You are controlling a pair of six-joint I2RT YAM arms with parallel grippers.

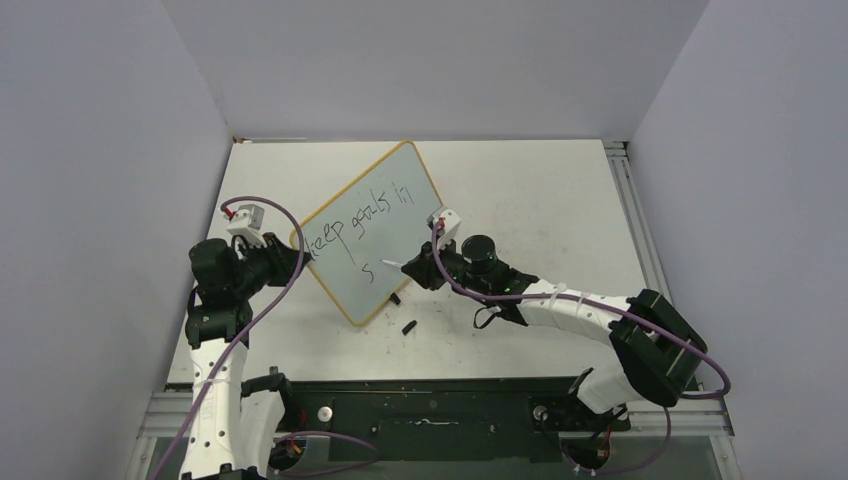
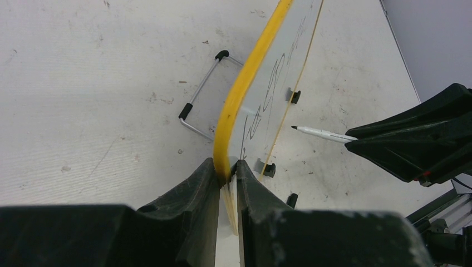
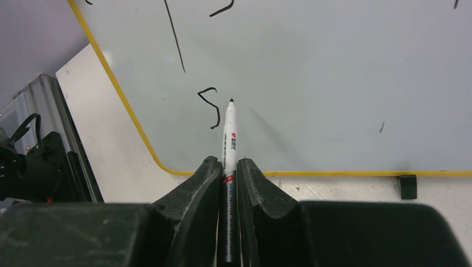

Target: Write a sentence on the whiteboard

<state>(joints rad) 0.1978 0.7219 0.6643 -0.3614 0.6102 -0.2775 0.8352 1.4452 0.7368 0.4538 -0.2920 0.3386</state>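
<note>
Walls (image 1: 100, 150) hem tabletop (image 1: 540, 190); left hand (image 2: 227, 169) pinches whiteboard (image 1: 380, 215) edge.

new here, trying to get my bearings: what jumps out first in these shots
The yellow-rimmed whiteboard angled mid-table, with black handwriting "keep goals in" and a lone "s" below. The right hand pinches a marker, tip beside that "s"; the left hand clamps the board's yellow rim.

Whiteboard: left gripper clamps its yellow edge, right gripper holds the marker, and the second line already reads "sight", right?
Not quite: the right wrist view shows the sentence has only an "s" on its second line. The rest stands.
</note>
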